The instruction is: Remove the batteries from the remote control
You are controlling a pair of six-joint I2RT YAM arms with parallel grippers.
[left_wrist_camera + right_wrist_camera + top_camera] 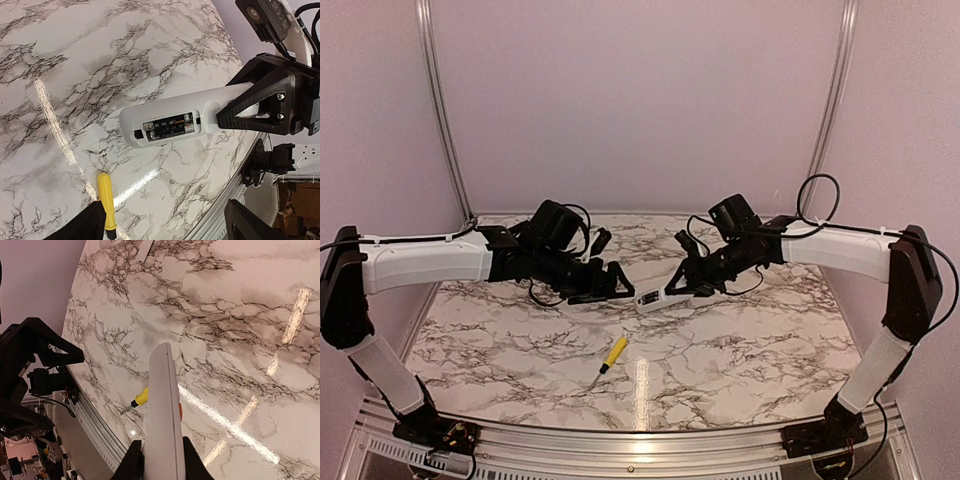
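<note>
The white remote control (150,117) hangs above the marble table, with my right gripper (162,462) shut on one end of it. Its open compartment faces the left wrist camera, and two dark batteries (167,128) lie inside it side by side. The right wrist view shows the remote control (162,405) edge-on between the black fingers (131,465). My left gripper (167,225) is open and holds nothing, a short way back from the remote. In the top view the left gripper (618,288) and right gripper (682,287) face each other across the remote control (651,299).
A yellow-handled screwdriver (613,352) lies on the table below the remote, also seen as the screwdriver (106,205) by the left finger. A small white cover piece (145,250) rests farther back on the table. The metal rail (95,425) marks the table's near edge.
</note>
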